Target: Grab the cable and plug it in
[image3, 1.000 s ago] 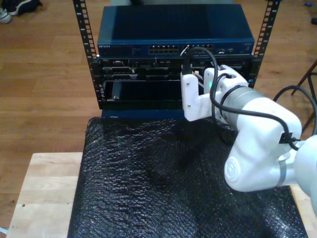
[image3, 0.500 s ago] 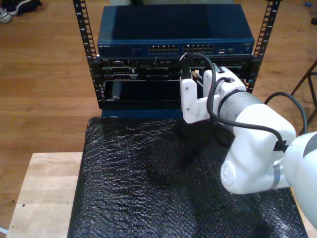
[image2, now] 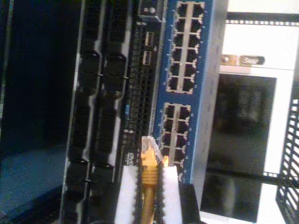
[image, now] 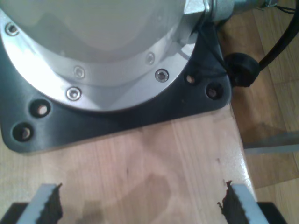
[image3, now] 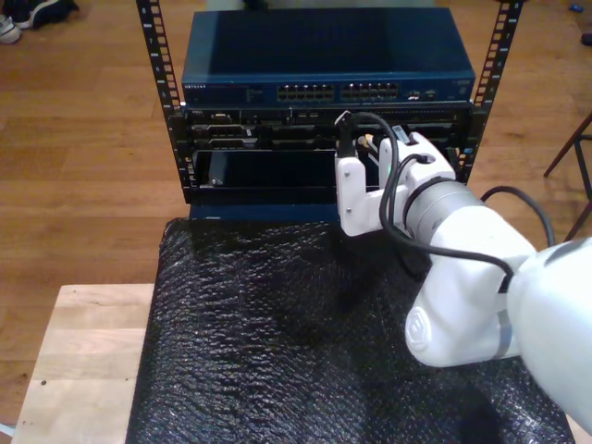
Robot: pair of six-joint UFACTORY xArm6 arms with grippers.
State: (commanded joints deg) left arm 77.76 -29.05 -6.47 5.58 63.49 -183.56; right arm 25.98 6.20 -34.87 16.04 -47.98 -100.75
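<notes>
**Operator:** Wooden floor behind, and on it the rack [image3: 176, 111] with the blue switch [image3: 324, 55] on top; nearer the camera lies the black bubble sheet [image3: 305, 342] over the table [image3: 83, 361]. My second tool [image2: 150, 186] is clamped on the cable [image2: 150, 175], just behind its clear plug [image2: 150, 145]. The plug points at the switch face, near the lower block of ports [image2: 175, 135] but not in one.

**Observer:** And the other arm?

**Operator:** My first tool [image: 140, 207] hangs with its jaws spread and nothing between them, over bare wood beside a black base plate [image: 117, 112]. It plays no part in this step, as I judge it.

**Observer:** What worries you?

**Operator:** Alignment. In the second wrist view the plug sits toward the dark panel [image2: 140, 84] beside the ports, not squarely before an opening. If I push straight in from here, I expect the tip to strike the panel or the rib between two sockets. The cable is thin and may buckle at the pads, or the plug may twist in the grip.

**Observer:** Can you tell how the latch tab faces?

**Operator:** No, it is too blurred. If it faces wrongly, the plug will jam at the mouth. In the exterior view the arm's black hose [image3: 393, 176] also loops close to the rack front, so it could snag there.
</notes>
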